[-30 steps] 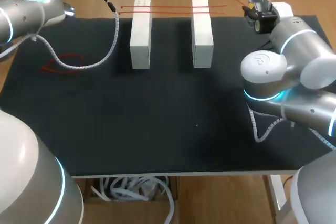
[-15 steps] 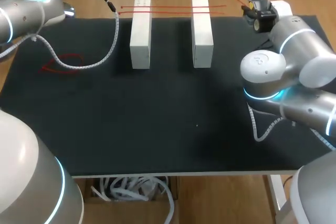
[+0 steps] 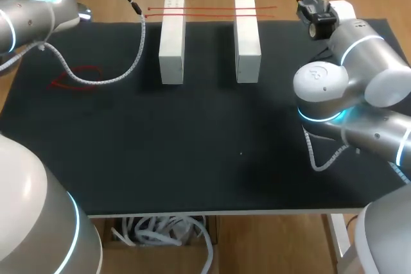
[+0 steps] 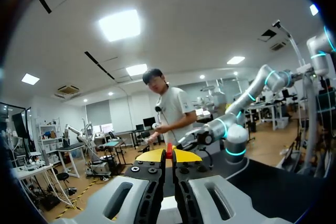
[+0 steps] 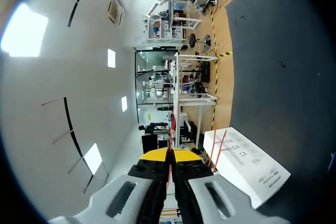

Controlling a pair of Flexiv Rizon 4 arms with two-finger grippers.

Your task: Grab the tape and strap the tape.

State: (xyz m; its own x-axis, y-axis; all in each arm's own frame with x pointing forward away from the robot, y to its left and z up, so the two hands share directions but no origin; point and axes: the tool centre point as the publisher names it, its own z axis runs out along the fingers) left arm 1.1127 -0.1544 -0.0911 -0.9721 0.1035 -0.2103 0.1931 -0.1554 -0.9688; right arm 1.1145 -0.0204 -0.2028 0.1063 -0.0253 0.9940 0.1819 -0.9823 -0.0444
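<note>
Drew the right fingers (image 5: 155, 156) a shade farther out past the far right corner of the black desk (image 3: 192, 145), pinching a thin red tape (image 3: 205, 9) separate from the strands over two white rectangular blocks (image 3: 172, 43). Pinching red tape with the left fingers (image 4: 152, 156) too. Likely tensioning before strapping.

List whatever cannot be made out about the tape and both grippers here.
Left gripper: outside the head view's edge; only its own wrist view shows it, shut on red tape.
Right gripper: in the head view its fingertips are too small to read.
The red tape past the white blocks: too thin to trace to either gripper in the head view.
Red loop on the table: its link to the strands is unclear.
</note>
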